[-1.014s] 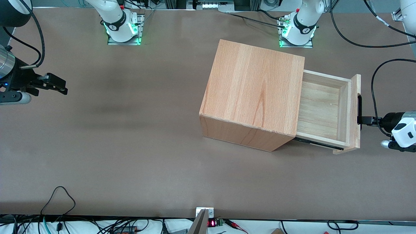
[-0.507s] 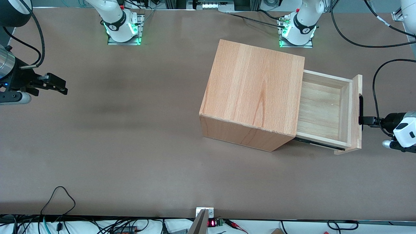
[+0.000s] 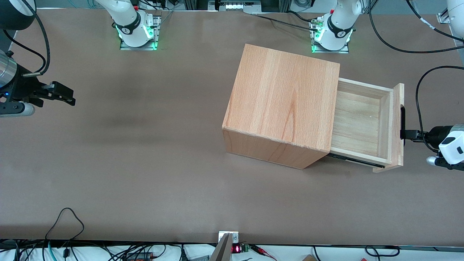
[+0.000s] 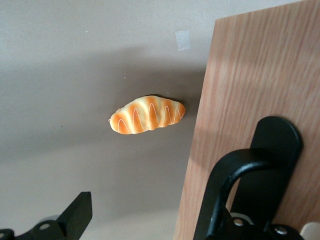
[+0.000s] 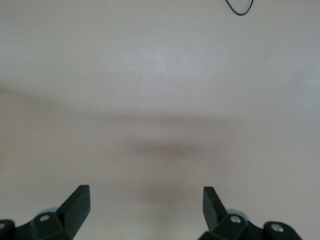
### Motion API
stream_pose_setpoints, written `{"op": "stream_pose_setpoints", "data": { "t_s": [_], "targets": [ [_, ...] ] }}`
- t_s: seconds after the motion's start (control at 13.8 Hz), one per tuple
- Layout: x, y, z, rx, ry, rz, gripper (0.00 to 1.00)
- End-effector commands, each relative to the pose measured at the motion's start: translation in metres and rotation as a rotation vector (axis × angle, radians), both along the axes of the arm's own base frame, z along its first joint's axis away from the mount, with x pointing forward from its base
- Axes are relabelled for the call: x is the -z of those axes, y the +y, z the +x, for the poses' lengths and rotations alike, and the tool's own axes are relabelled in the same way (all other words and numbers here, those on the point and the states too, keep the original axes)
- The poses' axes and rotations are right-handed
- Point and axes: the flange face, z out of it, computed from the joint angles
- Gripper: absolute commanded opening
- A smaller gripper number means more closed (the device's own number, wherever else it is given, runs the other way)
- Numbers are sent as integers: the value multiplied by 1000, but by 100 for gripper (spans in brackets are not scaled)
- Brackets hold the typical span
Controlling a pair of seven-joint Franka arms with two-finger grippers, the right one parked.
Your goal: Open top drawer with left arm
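- Front view: the cabinet (image 3: 282,105), a big light-wood box, sits on the brown worktop (image 3: 145,163) toward the working arm's end.
- The top drawer (image 3: 362,123) stands well out of the cabinet, and its pale inside shows bare wood with nothing in it.
- Its flat front panel faces the working arm's end of the worktop, with the slim black handle (image 3: 402,121) running along that panel.
- The left arm (image 3: 449,145) reaches in high and tilted down from the worktop's edge, and its gripper (image 3: 407,135) is right at the handle, black tip touching the bar near the end nearer the camera.
- A black cable loops from above down to the arm's wrist.
- Left wrist view: we're in close now. The drawer's wood-grain front panel (image 4: 250,75) fills one side, and the handle (image 4: 275,145) shows as a curved black bar on a rounded black mount.
- The gripper (image 4: 150,200) is spread wide and clamps nothing. One of its fingers (image 4: 77,212) hangs free over the worktop, well apart from the panel, while the other sits tight in at the handle's curve, hooked rather than pinching.
- A bread roll (image 4: 147,114), golden with pale stripes, lies on the worktop just beside the panel's edge, not touching it.
- A small scrap of tape (image 4: 183,39) is stuck to the worktop near that same edge.
- Right wrist view: plain worktop with a soft shadow band, and a thin black cable loop (image 5: 240,7) at the frame's edge.
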Motion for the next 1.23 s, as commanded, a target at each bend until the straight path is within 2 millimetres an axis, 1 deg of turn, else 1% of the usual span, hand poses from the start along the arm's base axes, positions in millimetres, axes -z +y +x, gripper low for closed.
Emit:
{"op": "stream_pose_setpoints", "data": {
  "t_s": [0.0, 0.14, 0.58, 0.72, 0.8, 0.87, 0.94, 1.16],
  "targets": [
    [-10, -2, 0, 42, 22, 19, 100],
    [-18, -4, -1, 44, 15, 17, 100],
    [-20, -4, -3, 100, 8, -6, 100],
    [-41, -2, 0, 106, -23, 4, 100],
    [-48, -2, 0, 107, -20, 4, 100],
    [-60, -2, 0, 110, -30, 10, 100],
    [-66, -1, 0, 112, -30, 15, 100],
    [-107, -3, -8, 110, -49, 24, 100]
  ]
}}
